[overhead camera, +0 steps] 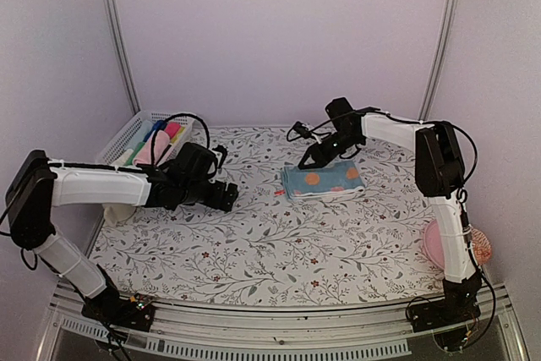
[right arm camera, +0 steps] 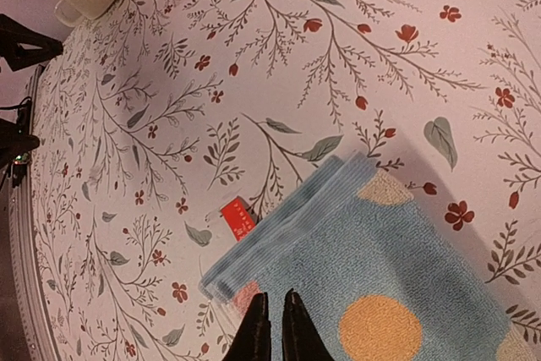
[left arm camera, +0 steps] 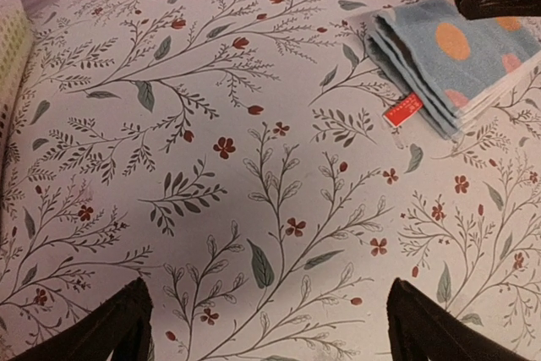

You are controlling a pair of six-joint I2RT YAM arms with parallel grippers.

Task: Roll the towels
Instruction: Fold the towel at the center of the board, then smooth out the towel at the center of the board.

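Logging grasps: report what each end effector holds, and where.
Left end effector: open, empty. Right end effector: shut over a corner of the blue towel; a pinch cannot be told.

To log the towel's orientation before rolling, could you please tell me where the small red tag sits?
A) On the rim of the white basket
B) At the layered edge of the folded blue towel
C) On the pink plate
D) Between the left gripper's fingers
B: the red tag sticks out from the stacked edge of the folded blue towel, lying flat on the floral tablecloth.
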